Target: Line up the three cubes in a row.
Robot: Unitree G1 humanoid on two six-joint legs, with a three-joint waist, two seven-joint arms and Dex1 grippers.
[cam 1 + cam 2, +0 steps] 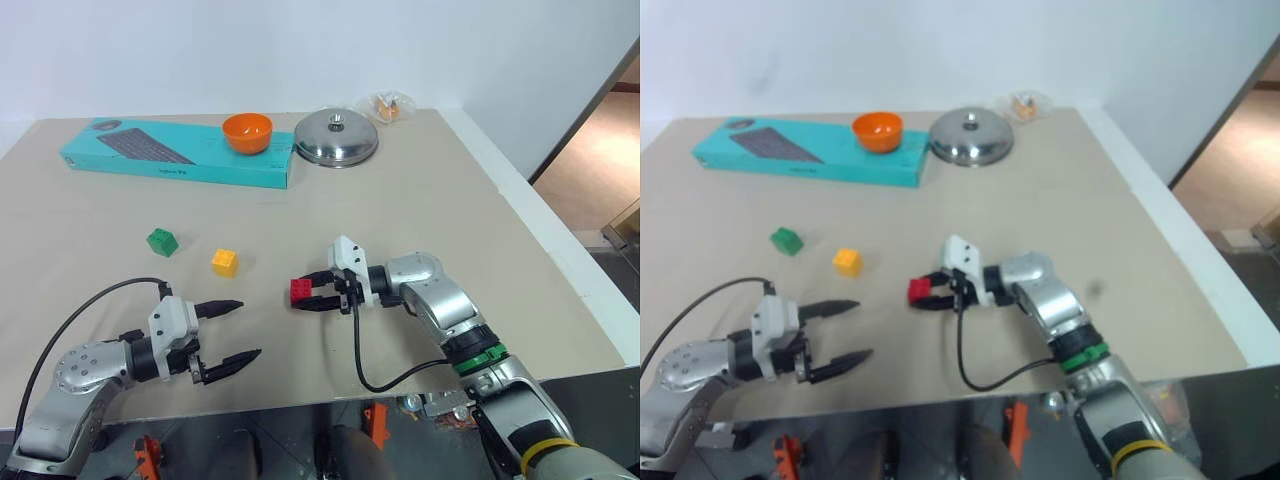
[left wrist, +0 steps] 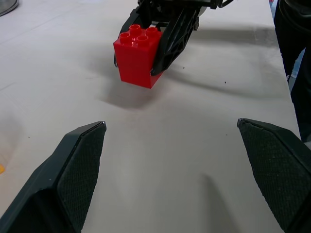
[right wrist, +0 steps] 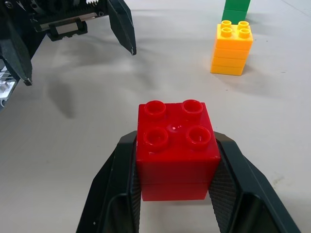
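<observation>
Mid-table, right end effector (image 1: 312, 297) grips red cube (image 1: 301, 291); left end effector (image 1: 237, 331) gapes over bare tabletop (image 1: 420, 200).

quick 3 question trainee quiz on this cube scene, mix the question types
1. True or false: the right gripper is shut on the red cube.
2. Which cube lies nearest the red one? A) green cube B) yellow cube
3. Fill in: the left gripper is ____ and holds nothing.

Key: 1 true; 2 B; 3 open
</observation>
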